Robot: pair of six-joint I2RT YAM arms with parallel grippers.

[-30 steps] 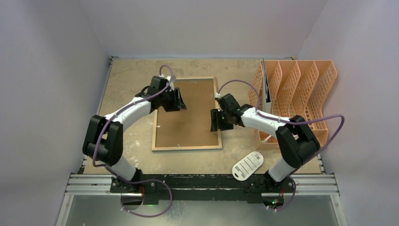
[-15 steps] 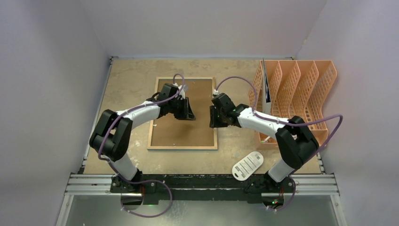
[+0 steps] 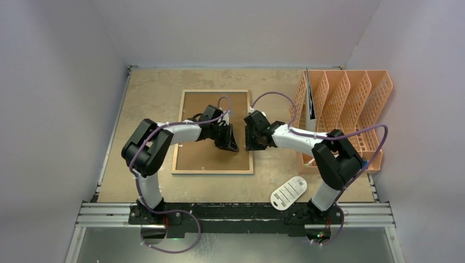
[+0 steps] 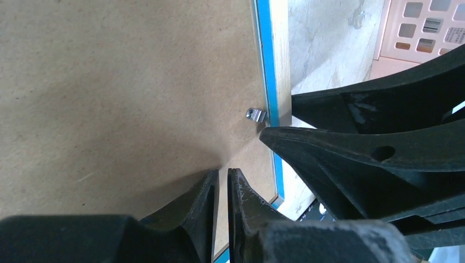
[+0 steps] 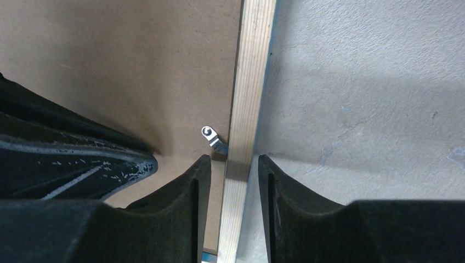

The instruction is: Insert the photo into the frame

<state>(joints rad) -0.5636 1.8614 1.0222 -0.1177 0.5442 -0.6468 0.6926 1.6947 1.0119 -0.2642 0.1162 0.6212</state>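
Note:
The frame [image 3: 214, 171] lies face down on the table, light wood back up, with a brown backing board [image 3: 200, 156] inside it. The photo is not in view. My left gripper [image 3: 232, 147] is nearly shut, its tips [image 4: 222, 174] on the board near the frame's right rail [image 4: 279, 60], just below a small metal clip [image 4: 255, 114]. My right gripper [image 3: 251, 143] is open and straddles that rail [image 5: 252, 82], one finger over the board and one over the table, its tips [image 5: 234, 161] just below the clip [image 5: 213, 137].
An orange slotted file organizer [image 3: 351, 109] stands at the right with a thin sheet [image 3: 311, 101] upright in its left slot. A white perforated oval object [image 3: 289, 192] lies near the right arm's base. Walls close the table on three sides.
My left gripper has moved right across the backing board to the frame's right rail. The frame slid slightly left. The right gripper shifted slightly along the rail.

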